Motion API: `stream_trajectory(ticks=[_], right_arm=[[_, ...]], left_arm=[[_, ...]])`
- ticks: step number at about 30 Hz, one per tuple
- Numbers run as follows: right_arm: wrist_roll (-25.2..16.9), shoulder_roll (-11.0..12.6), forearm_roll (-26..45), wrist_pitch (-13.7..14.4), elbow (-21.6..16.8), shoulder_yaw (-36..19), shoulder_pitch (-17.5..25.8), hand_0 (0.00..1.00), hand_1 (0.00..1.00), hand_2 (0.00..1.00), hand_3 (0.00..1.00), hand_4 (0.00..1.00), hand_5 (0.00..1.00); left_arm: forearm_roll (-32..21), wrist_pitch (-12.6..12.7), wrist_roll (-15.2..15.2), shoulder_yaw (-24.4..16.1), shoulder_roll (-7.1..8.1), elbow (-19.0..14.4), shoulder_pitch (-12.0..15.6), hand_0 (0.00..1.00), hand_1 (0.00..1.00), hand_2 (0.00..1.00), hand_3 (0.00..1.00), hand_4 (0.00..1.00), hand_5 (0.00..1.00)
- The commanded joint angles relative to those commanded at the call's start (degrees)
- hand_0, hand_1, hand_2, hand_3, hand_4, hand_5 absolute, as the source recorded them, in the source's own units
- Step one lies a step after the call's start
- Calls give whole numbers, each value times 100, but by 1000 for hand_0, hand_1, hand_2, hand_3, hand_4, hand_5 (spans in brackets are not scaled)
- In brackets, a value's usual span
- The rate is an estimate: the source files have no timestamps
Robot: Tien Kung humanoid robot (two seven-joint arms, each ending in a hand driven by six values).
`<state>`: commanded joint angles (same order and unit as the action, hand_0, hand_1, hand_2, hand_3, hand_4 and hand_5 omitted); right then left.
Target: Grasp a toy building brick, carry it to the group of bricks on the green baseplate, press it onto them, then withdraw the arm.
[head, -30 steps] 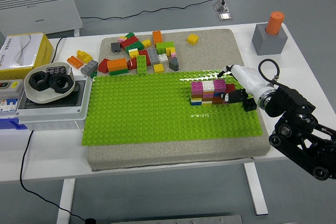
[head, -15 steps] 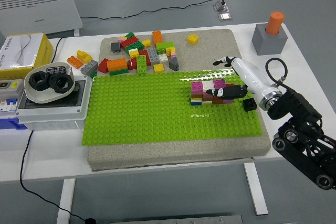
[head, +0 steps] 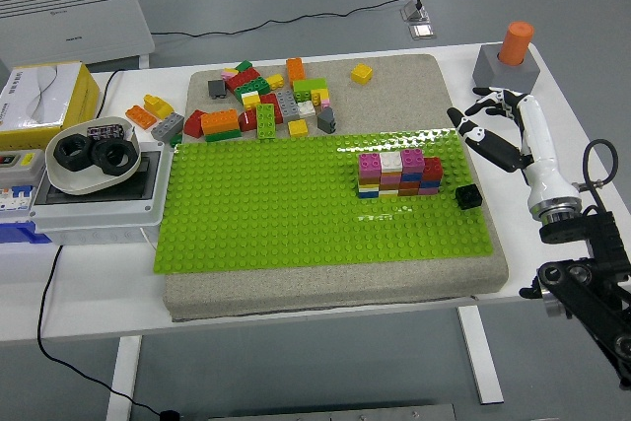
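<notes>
A group of stacked bricks (head: 399, 174), pink, white, red and other colours, stands on the green baseplate (head: 296, 214) right of centre. A single black brick (head: 468, 197) sits on the baseplate near its right edge. A pile of loose bricks (head: 264, 105) lies on the grey mat behind the baseplate, with a lone yellow brick (head: 362, 73) further right. My right hand (head: 490, 125) is off the baseplate's right edge, above the table, fingers spread and holding nothing. My left arm is out of view.
A grey block with an orange cylinder (head: 508, 64) stands at the back right, just behind my right hand. A white bowl with black rings (head: 91, 157) sits on a grey box at the left, beside a yellow box (head: 39, 96).
My right hand has lifted off the brick group and pulled back to the right, past the baseplate's edge. A red brick now shows at the group's right end.
</notes>
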<state>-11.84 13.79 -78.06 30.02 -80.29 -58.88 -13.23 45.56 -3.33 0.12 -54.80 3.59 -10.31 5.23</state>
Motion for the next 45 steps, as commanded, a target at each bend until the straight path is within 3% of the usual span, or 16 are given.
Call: stream_trajectory(ticks=[8, 26, 27, 31, 32, 38, 45], right_arm=[[124, 14, -327, 42, -21, 194, -40, 674, 669, 693, 358, 787, 467], [650, -30, -1306, -14, 163, 630, -161, 700, 697, 724, 458, 785, 476], [684, -33, -1389, -34, 160, 643, -174, 705, 703, 732, 471, 846, 589], [921, -33, -1771, -81, 138, 747, -222, 705, 703, 732, 471, 846, 589], [1014, -25, -1856, -74, 133, 794, -235, 721, 725, 758, 497, 942, 744], [1319, -17, -2151, -48, 115, 959, -284, 721, 725, 758, 497, 942, 744], [1999, -34, -2888, -151, 102, 1277, -402, 744, 765, 794, 529, 938, 735]], left_arm=[[-33, -198, 179, 62, 30, 0, -35, 691, 553, 654, 816, 998, 998], [-297, -285, 252, 447, 117, 0, -57, 696, 554, 655, 828, 998, 998], [-293, -286, 254, 445, 119, 0, -57, 696, 555, 655, 830, 998, 998], [-258, -288, 255, 409, 121, 0, -57, 696, 555, 655, 830, 998, 998], [-244, -289, 253, 393, 121, 0, -56, 697, 555, 654, 830, 998, 998], [-165, -289, 249, 296, 115, 0, -56, 697, 555, 654, 830, 998, 998], [-18, -287, 262, 151, 109, 0, -72, 698, 556, 654, 832, 998, 998]])
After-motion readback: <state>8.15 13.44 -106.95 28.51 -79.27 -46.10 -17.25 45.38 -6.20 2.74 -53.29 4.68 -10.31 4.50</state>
